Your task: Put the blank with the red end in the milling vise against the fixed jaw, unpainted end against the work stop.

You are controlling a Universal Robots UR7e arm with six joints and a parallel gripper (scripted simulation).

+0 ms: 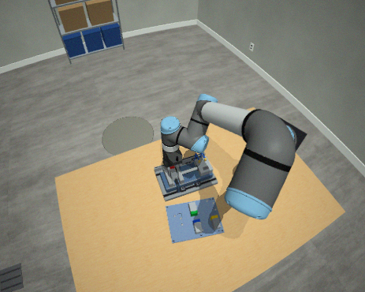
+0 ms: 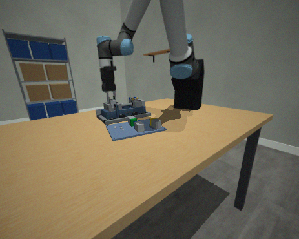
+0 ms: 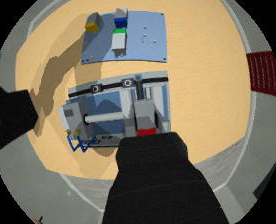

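While the tool (image 2: 111, 96) clamps the red-ended blank (image 3: 146, 117) over the milling vise (image 1: 185, 177), it looks rigid, probably heavy; mid-length grip suits.

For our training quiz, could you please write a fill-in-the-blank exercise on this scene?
1. The tool is shut on the blank with the ____ end.
2. That blank is over the milling ____.
3. The plate holds ____ other blanks.
4. One of them has a green end, one blue, one ____.

Missing: red; vise; three; yellow
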